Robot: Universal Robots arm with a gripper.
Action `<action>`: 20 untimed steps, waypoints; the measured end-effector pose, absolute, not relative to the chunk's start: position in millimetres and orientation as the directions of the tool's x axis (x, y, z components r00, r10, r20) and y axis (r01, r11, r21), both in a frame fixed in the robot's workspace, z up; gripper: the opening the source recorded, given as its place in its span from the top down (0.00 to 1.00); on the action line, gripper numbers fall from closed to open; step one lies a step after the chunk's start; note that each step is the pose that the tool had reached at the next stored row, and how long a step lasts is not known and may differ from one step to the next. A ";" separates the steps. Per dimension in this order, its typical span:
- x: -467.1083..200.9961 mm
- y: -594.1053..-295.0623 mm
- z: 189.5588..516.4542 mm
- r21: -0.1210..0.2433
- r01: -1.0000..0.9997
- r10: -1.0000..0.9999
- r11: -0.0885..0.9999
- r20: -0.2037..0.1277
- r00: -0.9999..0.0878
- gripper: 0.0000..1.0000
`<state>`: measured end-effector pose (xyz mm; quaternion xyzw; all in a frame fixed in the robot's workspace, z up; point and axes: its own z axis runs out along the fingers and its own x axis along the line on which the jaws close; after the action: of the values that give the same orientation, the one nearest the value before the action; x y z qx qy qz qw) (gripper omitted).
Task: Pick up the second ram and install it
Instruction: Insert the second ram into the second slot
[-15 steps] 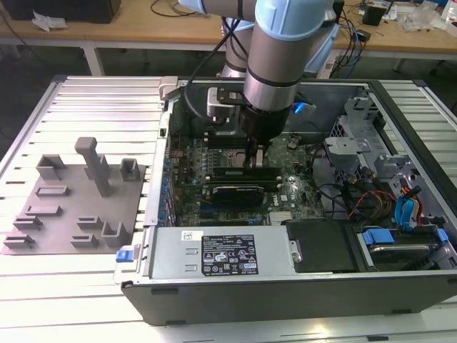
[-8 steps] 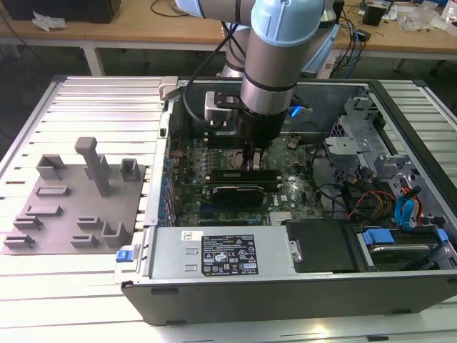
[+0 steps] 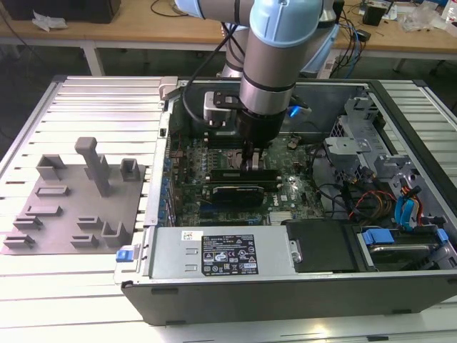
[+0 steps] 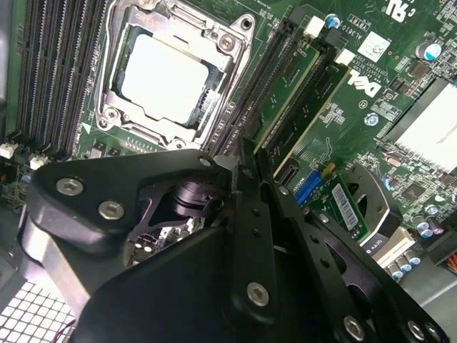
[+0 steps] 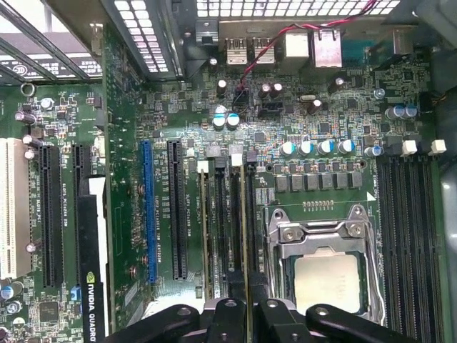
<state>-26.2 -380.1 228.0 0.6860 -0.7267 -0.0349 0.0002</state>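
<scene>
Black two-finger gripper (image 5: 246,314) down inside the open computer case (image 3: 214,286) beside the metal-framed CPU socket (image 5: 325,268), jaws clenched on the thin green second ram stick (image 5: 245,236), which stands edge-on in its black slot; judged seated or nearly so, release not yet done.
</scene>
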 end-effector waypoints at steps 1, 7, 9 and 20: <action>-25.1 -380.1 228.0 0.051 -0.997 -0.997 0.056 -0.048 -0.059 0.89; -24.4 -380.5 230.0 0.050 -0.997 -0.997 0.056 -0.048 -0.059 0.89; -24.8 -380.6 230.2 0.050 -0.997 -0.997 0.056 -0.048 -0.059 0.89; -25.2 -381.9 228.6 0.050 -0.997 -0.997 0.056 -0.048 -0.058 0.89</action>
<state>-25.2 -381.9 228.6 0.6862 -0.7266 -0.0348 -0.0003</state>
